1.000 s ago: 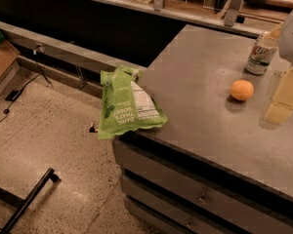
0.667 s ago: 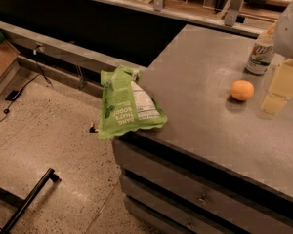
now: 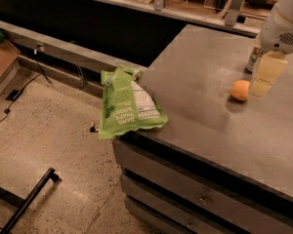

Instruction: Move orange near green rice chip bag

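Gripper (image 3: 261, 84) just beside orange (image 3: 240, 90), at its 3 o'clock; opening cannot be told. Green bag (image 3: 127, 104) well apart at 9 o'clock.

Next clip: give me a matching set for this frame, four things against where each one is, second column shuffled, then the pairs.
Things:
1. orange
2. bag
3. tool
4. can

Places:
A. partly hidden behind the arm
B. overhanging the left corner of the counter
C. on the counter, well apart from the bag
D. just right of the orange, low over the counter

Pairs: 1-C, 2-B, 3-D, 4-A
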Robot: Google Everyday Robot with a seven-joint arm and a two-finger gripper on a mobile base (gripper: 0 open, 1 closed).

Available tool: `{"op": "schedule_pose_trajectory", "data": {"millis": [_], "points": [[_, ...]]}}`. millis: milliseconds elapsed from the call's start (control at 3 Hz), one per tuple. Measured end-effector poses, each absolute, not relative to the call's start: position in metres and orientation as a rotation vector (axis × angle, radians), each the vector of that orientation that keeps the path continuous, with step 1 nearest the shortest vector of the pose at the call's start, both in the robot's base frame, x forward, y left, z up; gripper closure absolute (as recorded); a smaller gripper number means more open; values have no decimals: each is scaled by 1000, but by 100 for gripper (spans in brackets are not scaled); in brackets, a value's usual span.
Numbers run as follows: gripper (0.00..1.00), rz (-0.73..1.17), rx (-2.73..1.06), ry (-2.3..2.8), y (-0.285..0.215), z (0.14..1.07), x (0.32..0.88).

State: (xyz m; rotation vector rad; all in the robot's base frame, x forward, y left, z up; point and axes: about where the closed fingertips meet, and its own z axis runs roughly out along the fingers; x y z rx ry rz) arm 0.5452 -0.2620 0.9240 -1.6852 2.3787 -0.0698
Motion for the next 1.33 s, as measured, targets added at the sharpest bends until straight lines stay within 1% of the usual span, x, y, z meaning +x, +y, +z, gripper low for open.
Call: {"op": "schedule_pose_trajectory", "data": {"millis": [333,667,1333], "points": [[0,-39,-1641,2476,-288,860,585],[2,-40,-1640,2475,-288,860,586],[47,-44,-1638,2467,-286,856,590]]}}
